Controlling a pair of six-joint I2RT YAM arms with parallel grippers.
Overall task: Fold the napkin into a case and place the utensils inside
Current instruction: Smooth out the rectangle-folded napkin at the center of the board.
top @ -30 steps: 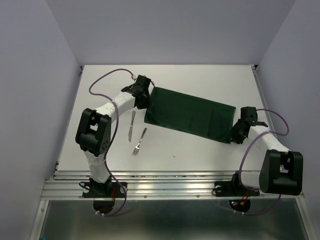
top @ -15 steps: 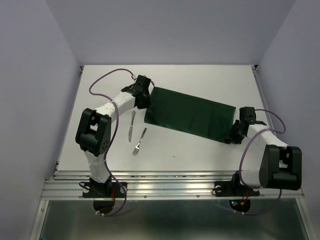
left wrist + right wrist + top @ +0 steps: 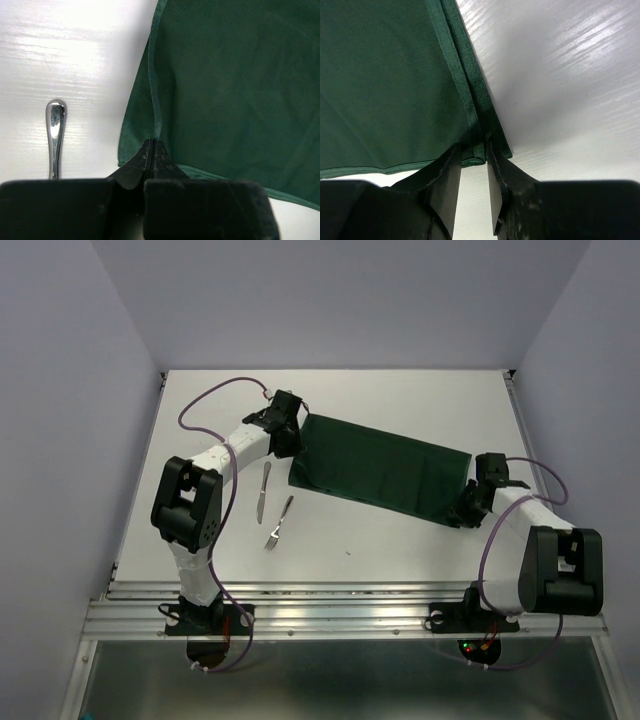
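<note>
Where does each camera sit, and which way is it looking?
Top external: above and behind the arms, facing down at the table; shows the left arm, right arm, the napkin, knife and fork.
Left wrist: on the left arm, facing along the left gripper, pinched shut on the napkin's edge; knife handle beside.
Right wrist: on the right arm, facing along the right gripper, fingers either side of the napkin's corner.
All three share the napkin.

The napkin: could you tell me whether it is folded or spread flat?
Folded: the napkin shows two hemmed edges stacked at its right end.
</note>
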